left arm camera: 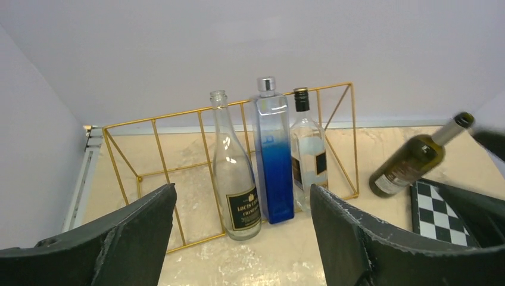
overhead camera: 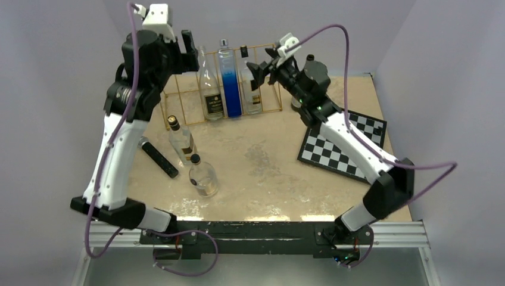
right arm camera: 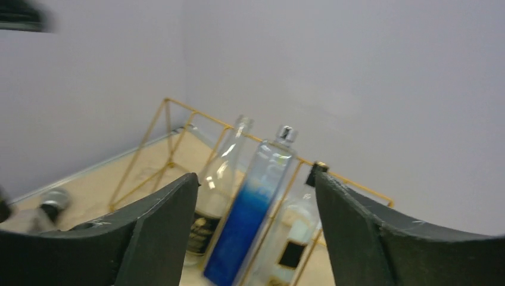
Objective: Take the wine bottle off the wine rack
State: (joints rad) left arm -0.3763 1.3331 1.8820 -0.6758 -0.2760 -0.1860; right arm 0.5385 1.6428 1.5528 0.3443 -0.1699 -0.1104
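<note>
The left pincer is wide open and holds nothing; between its two dark fingers only the far scene shows. The right pincer is also open, its fingers apart, with nothing between them and nothing touching them.

The wine bottle is dark green and is outside the wine rack, at the right of the left wrist view, just beside the corner of the checkerboard. It is tilted: its long axis runs from the base at lower left to the neck at upper right. I cannot tell whether its base touches the surface.

In the rack three bottles stand upright side by side: a clear bottle, a blue bottle and a small clear bottle.

In the top view the right arm hides most of the wine bottle. A dark blur at the right edge of the left wrist view is hard to make out, and the right wrist view is blurred.
</note>
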